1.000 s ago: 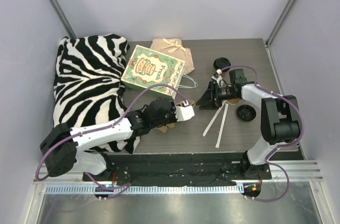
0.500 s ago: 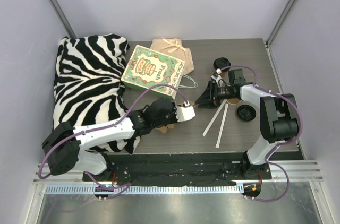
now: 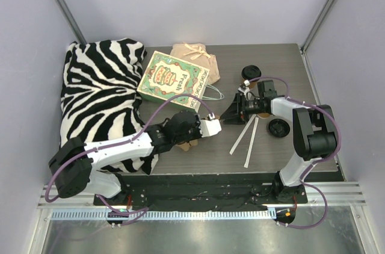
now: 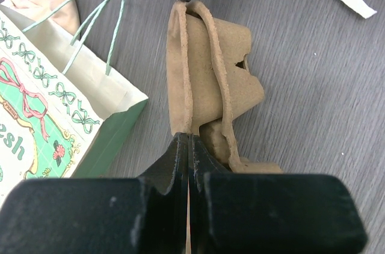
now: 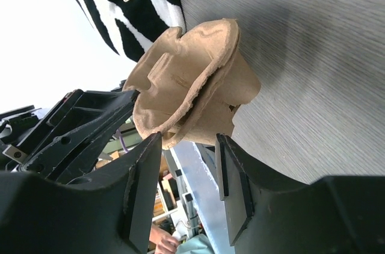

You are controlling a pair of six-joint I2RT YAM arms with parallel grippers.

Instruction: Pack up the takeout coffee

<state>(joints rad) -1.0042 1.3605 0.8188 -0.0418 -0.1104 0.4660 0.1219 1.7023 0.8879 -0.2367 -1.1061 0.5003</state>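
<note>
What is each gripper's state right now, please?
Left gripper: closed on the rim of the brown pulp cup carrier.
Right gripper: open, holding nothing, jaws apart just short of the carrier.

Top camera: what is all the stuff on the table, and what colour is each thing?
zebra blanket: one, black and white, left side of the table
paper gift bag: one, green with a picture, lying flat at the back middle
cloth pouch: one, tan, behind the gift bag
takeout coffee: two, brown cups, one with black lid, back right, one mostly hidden under the right gripper
loose lid: one, black, right side
paper strips: two, white, right of centre
cup carrier: one, brown pulp, between the two grippers
table: one, dark grey wood grain
left gripper: one, black, shut on the cup carrier's rim
right gripper: one, black, open, near the carrier's far edge
</note>
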